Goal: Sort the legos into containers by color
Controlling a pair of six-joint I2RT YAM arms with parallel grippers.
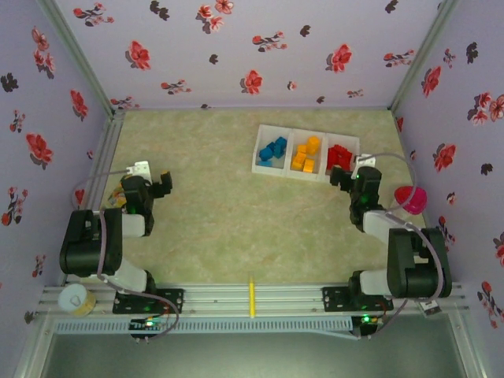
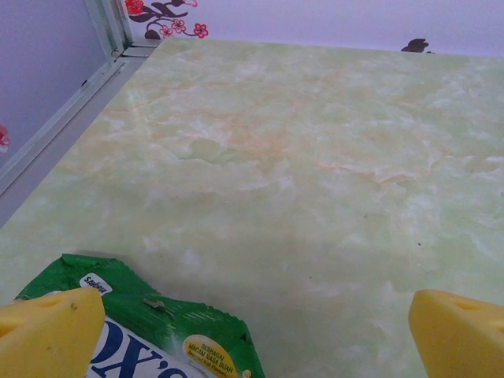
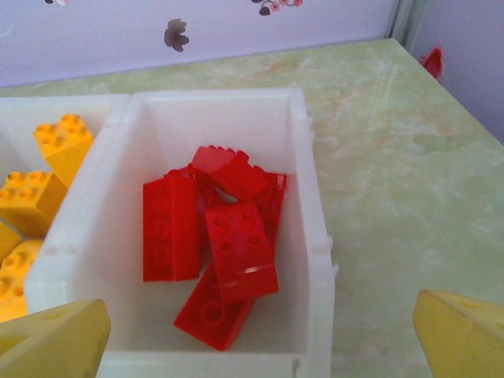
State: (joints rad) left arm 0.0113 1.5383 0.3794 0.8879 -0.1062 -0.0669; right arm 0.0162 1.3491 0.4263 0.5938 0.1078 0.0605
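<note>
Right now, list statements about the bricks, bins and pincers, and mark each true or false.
1. The blue bricks, orange-yellow bricks and red bricks each sit in a separate bin. True.
2. The right pincer is shut on a red brick. False: it is open and empty, by the red bin.
3. A green snack packet lies just below the left pincer. True.
4. Loose bricks lie scattered outside the bins. False: every visible brick sits in a bin.

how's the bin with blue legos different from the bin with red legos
The blue-brick bin holds only blue legos; the red-brick bin holds only red legos. The blue-brick bin ends the row on the left, the red-brick bin on the right. Both are white, rectangular and open-topped.
</note>
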